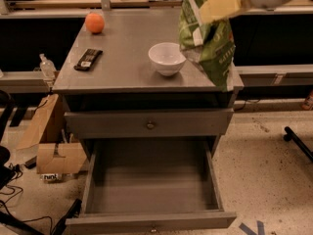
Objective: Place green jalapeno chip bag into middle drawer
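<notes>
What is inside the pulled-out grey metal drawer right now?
Only bare grey floor shows inside the pulled-out grey metal drawer; its front wall hides the nearest strip. The claw holds the glossy green foil chip bag above the grey cabinet's right side.

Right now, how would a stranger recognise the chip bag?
Find the grey cabinet. Above its top's right edge, the gripper holds the green jalapeno chip bag in the air, beside the white bowl. It alone is glossy green and hangs instead of resting.

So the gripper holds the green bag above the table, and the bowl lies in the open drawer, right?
No. The camera view shows the bowl on the tabletop, not in the open drawer. The gripper does hold the bag above it.
</notes>
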